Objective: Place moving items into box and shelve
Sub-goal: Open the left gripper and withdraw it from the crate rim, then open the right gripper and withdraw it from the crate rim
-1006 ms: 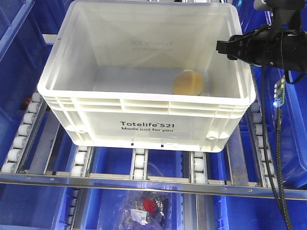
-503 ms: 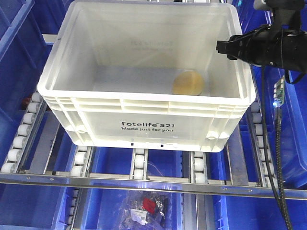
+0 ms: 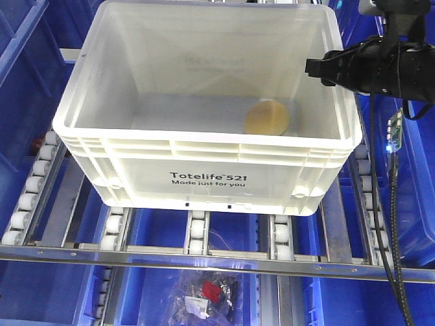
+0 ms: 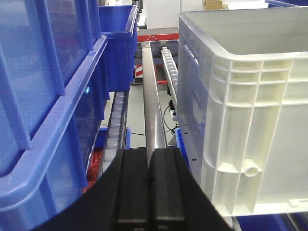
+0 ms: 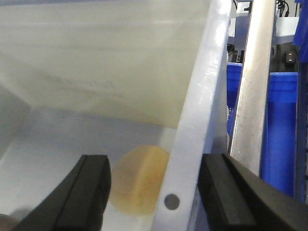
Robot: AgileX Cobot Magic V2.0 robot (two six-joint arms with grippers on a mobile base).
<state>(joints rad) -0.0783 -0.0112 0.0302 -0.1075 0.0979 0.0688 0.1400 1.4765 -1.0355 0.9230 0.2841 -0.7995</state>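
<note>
On box [image 3: 204, 146] front, "Totelife 521"

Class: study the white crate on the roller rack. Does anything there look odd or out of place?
One thing: the right hand straddles the box rim, open. The yellow-orange lump lies inside; a reddish-brown one shows in part.

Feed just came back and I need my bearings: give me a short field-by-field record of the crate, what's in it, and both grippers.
crate: white crate sits on the roller rack
contents: one yellow-orange lump on the floor, near the right wall; part of a reddish-brown one seen
right gripper: open, jaws straddling the crate's right wall
left gripper: shut, empty, outside the crate's left side
neighbours: blue bins alongside
</note>
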